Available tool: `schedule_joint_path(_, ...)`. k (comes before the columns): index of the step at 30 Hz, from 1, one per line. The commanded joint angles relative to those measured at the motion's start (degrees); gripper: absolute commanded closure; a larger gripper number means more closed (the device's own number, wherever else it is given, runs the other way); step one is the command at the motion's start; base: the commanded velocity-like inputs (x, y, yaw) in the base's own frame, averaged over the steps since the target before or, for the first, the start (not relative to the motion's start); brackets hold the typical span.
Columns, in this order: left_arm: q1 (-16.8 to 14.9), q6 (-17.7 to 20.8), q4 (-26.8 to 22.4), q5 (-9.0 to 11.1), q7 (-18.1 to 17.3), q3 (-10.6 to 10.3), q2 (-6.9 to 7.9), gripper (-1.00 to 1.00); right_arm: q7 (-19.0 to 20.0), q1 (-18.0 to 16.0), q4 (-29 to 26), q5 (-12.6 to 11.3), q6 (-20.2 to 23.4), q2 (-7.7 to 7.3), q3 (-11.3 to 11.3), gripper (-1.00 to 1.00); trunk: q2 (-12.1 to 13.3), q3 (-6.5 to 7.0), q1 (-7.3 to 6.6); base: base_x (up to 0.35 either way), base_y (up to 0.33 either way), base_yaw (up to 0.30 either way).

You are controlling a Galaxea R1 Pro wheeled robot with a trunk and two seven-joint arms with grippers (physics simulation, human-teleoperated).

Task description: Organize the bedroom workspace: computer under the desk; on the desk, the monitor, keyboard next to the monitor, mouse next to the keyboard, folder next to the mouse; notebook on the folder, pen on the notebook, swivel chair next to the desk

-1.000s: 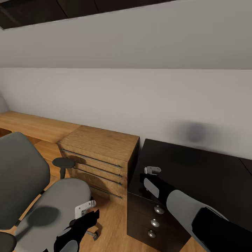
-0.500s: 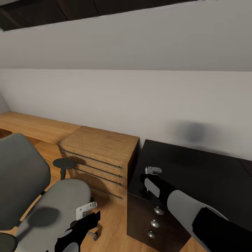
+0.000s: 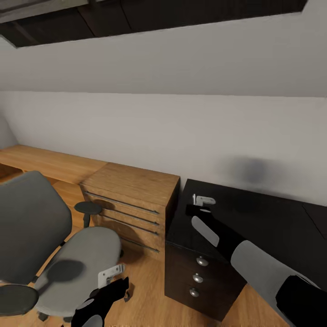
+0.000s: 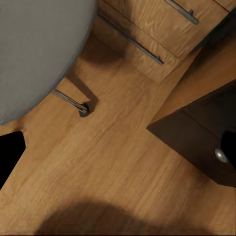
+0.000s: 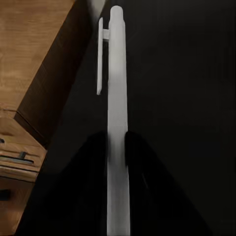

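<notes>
Right pincer (image 5: 117, 147) pinching pen (image 5: 116, 88) over counter (image 3: 254, 218); oak drawer unit (image 3: 131, 200) standing left, swivel chair (image 3: 54, 250) lower left; left pincer (image 3: 109, 284) state unclear.

White clip pen (image 5: 117, 113) sits clamped between dark gripper fingers (image 5: 140, 162), above the black worktop (image 3: 268, 222); grey swivel chair (image 3: 50, 245) lower left of the head view.

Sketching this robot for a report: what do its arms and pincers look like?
The arms alternate glossy black and light grey rounded shells, with a grey oval panel near the right wrist. The left pincer and right pincer have black fingers. No cables or markings are visible.
</notes>
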Motion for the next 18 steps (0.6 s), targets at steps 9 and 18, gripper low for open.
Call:
schedule_joint_path(9, -0.08, 0.74, 10.96, 0.05, -0.03, -0.95, -3.78, -1.0, -5.21, 0.77, -11.82, -4.43, 1.99, -4.89, 0.36, 1.0, 3.58, 1.55, -2.01, -0.147, 0.0, 0.0)
schedule_joint_path(18, -0.08, 0.35, 32.51, -5.56, -10.24, -2.98, -10.04, -1.0, -6.02, 0.81, -14.08, -5.58, 2.12, -5.18, 0.36, 1.0, 7.19, 3.17, -3.99, -0.005, 0.0, -0.001)
